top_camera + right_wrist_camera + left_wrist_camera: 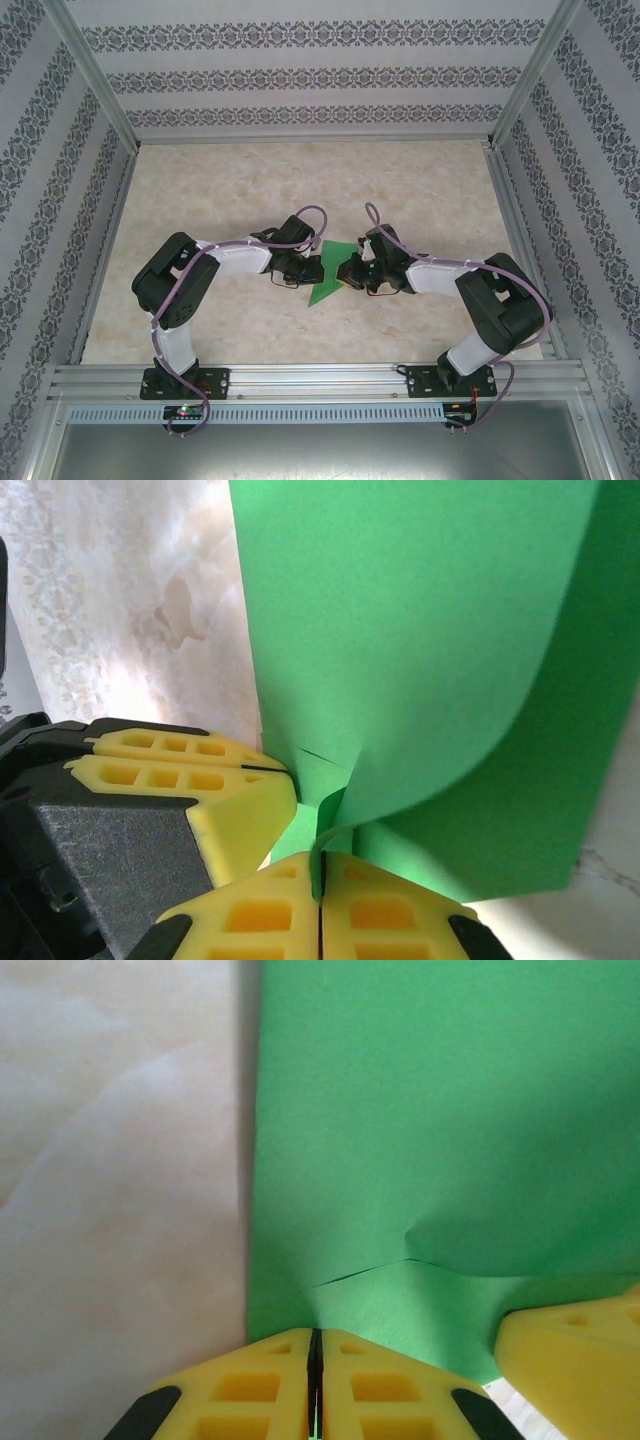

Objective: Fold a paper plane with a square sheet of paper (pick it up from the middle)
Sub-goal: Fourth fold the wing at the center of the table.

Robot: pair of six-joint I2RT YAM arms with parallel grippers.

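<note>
I see patterned walls (300, 80) around a pale marbled table (250, 180). At its middle sits the bright-green sheet of paper (326, 285), partly folded, with one layer curling up. The left gripper (315, 1350) is at the paper, jaws slightly open; the right gripper (320, 872) pinches its edge, jaws pressed together.

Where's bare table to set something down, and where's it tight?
Free: far half of the table, between the green paper and the back wall; also the near strip between the arm bases. Crowded: centre, where the left gripper and right gripper are at the paper.
</note>
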